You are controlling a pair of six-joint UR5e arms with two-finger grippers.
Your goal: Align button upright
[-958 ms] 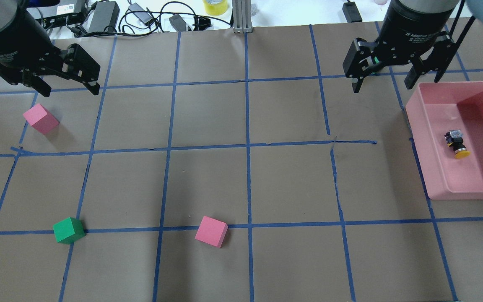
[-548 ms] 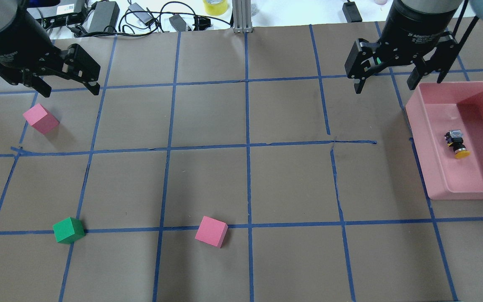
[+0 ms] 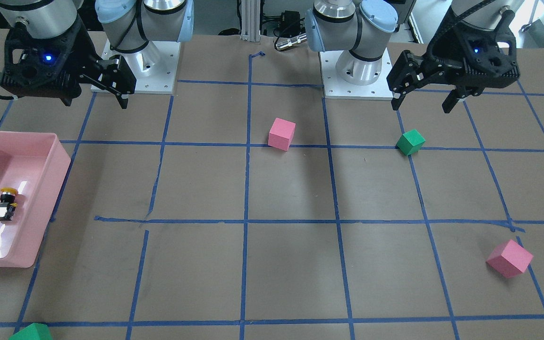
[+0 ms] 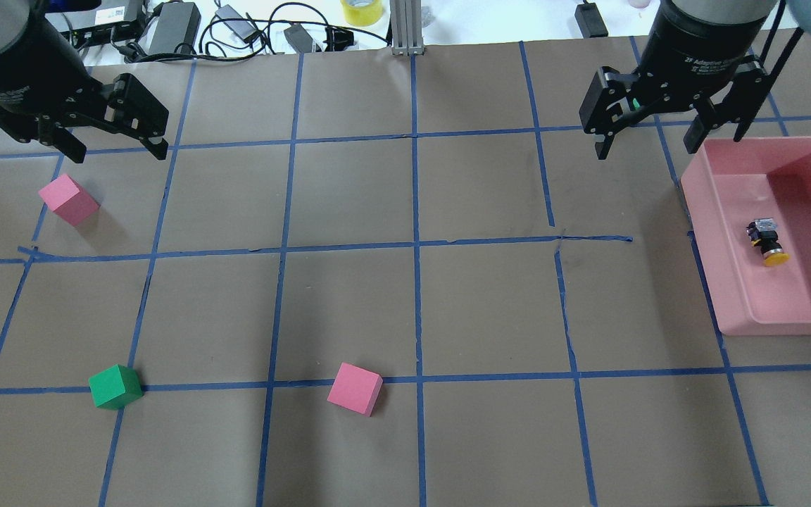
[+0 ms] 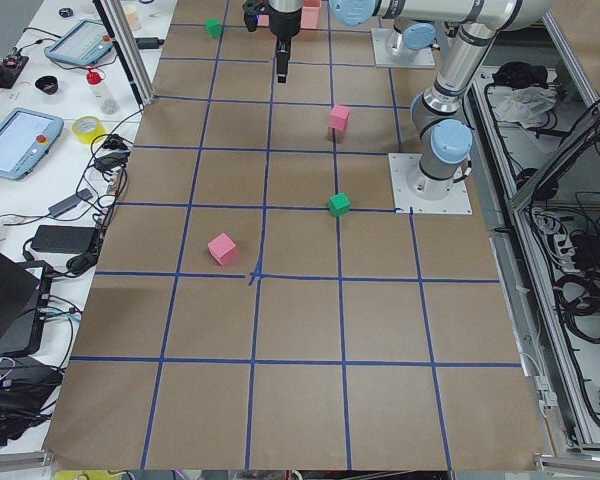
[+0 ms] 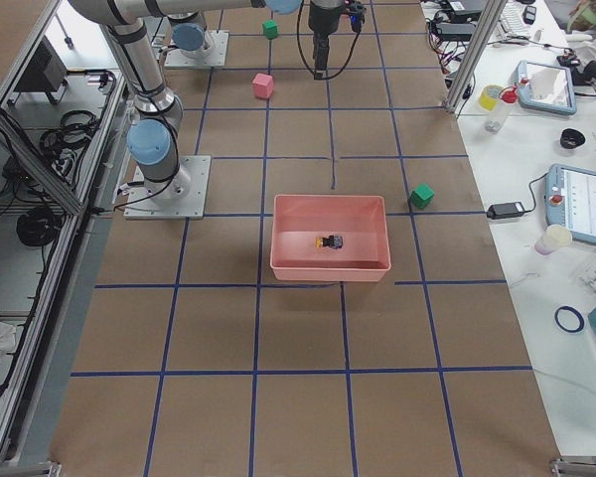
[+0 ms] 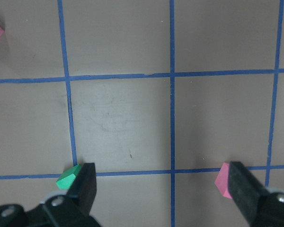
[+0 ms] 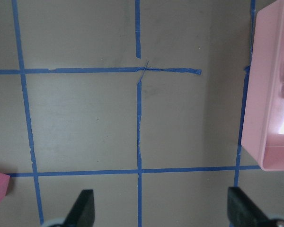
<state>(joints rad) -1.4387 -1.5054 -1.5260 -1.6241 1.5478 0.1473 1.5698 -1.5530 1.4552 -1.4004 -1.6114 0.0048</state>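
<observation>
The button [image 4: 768, 241] lies on its side inside the pink bin [image 4: 702, 211], its yellow cap toward the near side of the overhead view and its grey-white base toward the far side. It also shows in the front view [image 3: 5, 204] and in the right side view [image 6: 329, 241]. My right gripper [image 4: 646, 146] is open and empty, hovering over the table just beyond the bin's far left corner; the bin's edge shows in its wrist view [image 8: 270, 94]. My left gripper [image 4: 117, 149] is open and empty at the far left, above a pink cube [image 4: 67, 199].
A green cube [image 4: 115, 386] and a second pink cube [image 4: 355, 388] sit near the front of the table. Another green cube [image 6: 422, 195] lies beyond the bin. Cables, power bricks and a tape roll [image 4: 361, 10] lie past the far edge.
My right gripper has shifted slightly toward the bin. The left gripper, button, bin and cubes have not moved.
</observation>
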